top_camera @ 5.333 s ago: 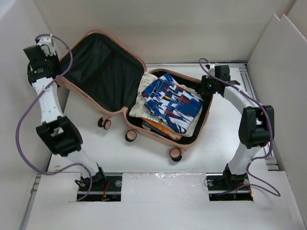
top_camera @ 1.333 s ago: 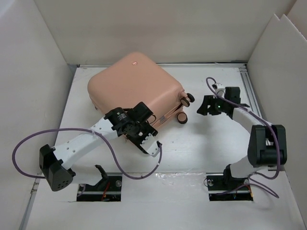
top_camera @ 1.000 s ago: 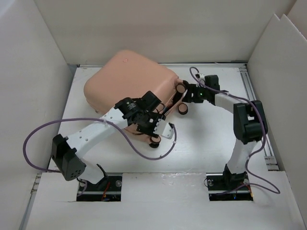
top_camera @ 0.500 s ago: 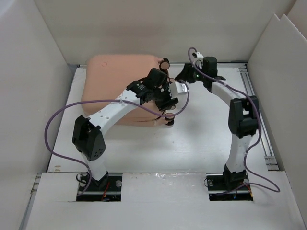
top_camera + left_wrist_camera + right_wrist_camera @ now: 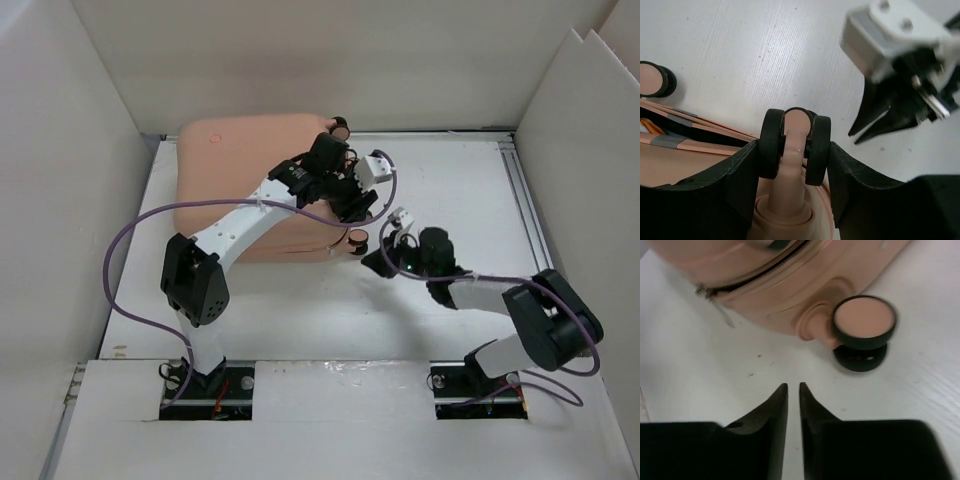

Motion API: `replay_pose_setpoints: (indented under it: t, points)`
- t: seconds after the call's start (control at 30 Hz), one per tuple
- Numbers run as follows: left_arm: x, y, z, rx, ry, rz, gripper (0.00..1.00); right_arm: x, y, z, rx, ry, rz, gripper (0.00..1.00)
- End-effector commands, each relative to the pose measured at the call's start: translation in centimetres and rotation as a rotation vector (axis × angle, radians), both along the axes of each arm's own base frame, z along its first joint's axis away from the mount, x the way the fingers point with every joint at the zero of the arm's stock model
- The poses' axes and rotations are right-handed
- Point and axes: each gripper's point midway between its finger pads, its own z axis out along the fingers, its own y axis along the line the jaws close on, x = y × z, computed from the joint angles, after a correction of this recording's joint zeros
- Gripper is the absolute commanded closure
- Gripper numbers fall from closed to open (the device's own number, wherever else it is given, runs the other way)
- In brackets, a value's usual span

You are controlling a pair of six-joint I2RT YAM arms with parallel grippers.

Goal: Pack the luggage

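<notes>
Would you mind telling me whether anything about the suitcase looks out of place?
Yes: the seam of the luggage gapes beside the wheel gripped by the left claw, and orange contents show through the gap.

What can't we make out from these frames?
- Contents of the luggage: the closed shell hides most of them, though a few show through the gap in the left wrist view.
- Zipper seam: too small in the top view and partly behind the left arm. The right wrist view shows only a stretch by the zipper pull; the frame edge cuts off the rest.
- Right gripper in the left wrist view: blurred, so how its jaws stand is unreadable there.
</notes>
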Motion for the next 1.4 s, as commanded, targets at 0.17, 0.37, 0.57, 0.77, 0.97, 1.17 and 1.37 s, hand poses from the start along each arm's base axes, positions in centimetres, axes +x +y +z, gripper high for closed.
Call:
replay_pose_setpoints:
  t: [0.17, 0.37, 0.57, 0.77, 0.97, 1.17, 1.37]
  points:
    - [0.2, -3.1, 6.7, -0.187, -0.059, -0.045, 1.00, -0.3, 6.2, 7.0, 0.274, -0.334, -0.073, 0.50]
    - [0.3, -3.3, 6.4, -0.196, -0.060, -0.041, 1.00, 0.1, 9.6, 6.5, 0.291, -0.326, -0.113, 0.43]
    - [0.3, -3.3, 7.1, -0.210, -0.066, -0.036, 1.00, 0.7, 8.9, 7.4, 0.402, -0.335, -0.196, 0.43]
    - [-0.1, -3.2, 6.6, -0.204, -0.051, -0.055, 1.00, 0.7, 9.4, 8.9, 0.439, -0.366, -0.177, 0.46]
    - [-0.2, -3.4, 6.5, -0.197, -0.064, -0.060, 1.00, 0.0, 10.8, 10.2, 0.392, -0.376, -0.114, 0.49]
    - [-0.7, -3.7, 6.1, -0.191, -0.056, -0.069, 1.00, 1.2, 10.3, 12.7, 0.427, -0.410, -0.165, 0.49]
    - [-0.7, -3.4, 6.4, -0.186, -0.061, -0.060, 1.00, 1.1, 10.6, 12.5, 0.445, -0.399, -0.154, 0.78]
